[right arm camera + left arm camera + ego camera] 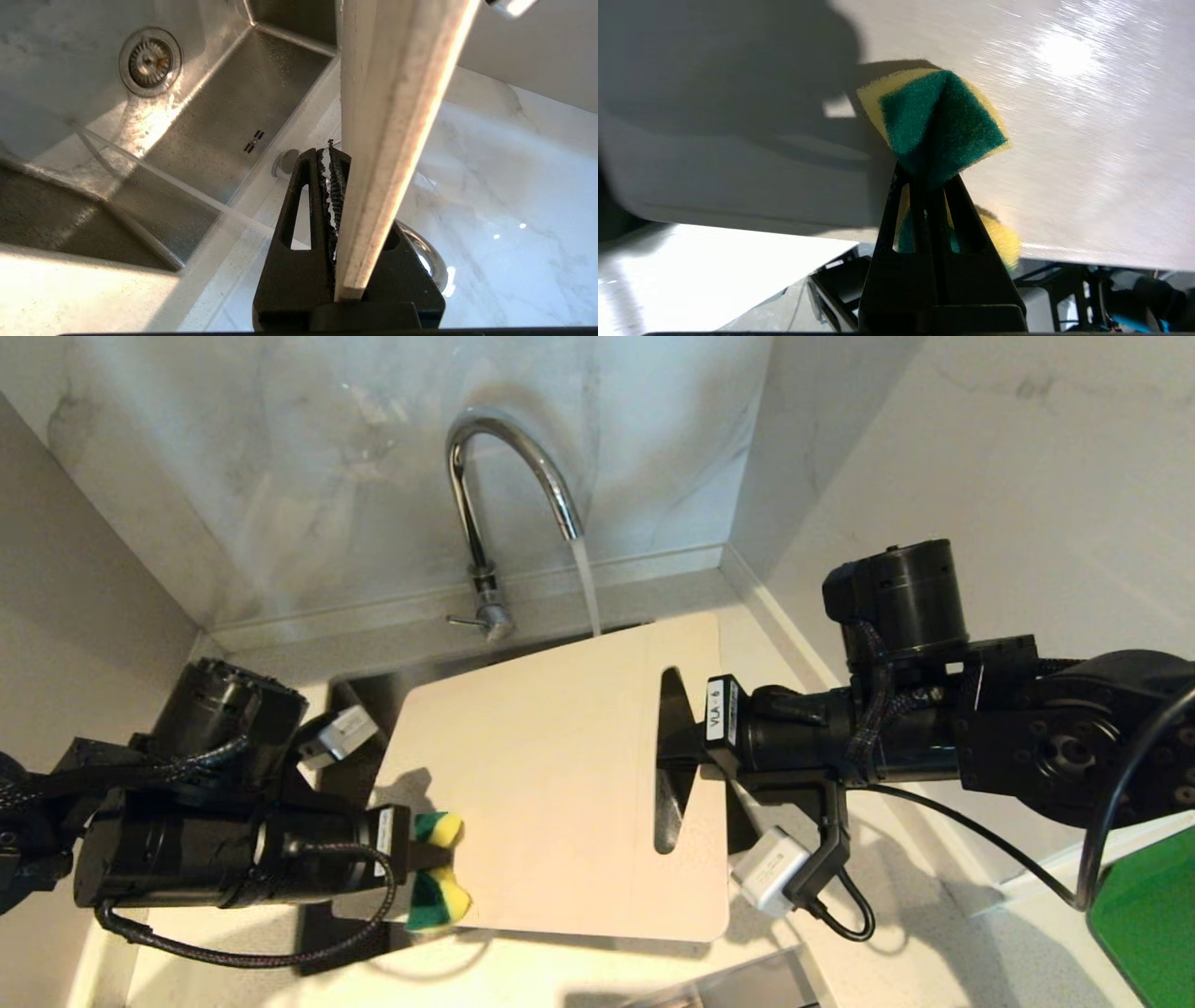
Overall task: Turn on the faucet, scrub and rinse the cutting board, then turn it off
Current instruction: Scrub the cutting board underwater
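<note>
From my head view the cutting board covers most of the sink — only dark slivers show. I can't tell where the water lands (behind the board's far edge). The left wrist view smears the board's surface.

Water ran from the faucet behind the cutting board's far edge. The right gripper clamped the board at its handle slot, while the left gripper pressed a pinched green-and-yellow sponge against the board's near left corner.
</note>
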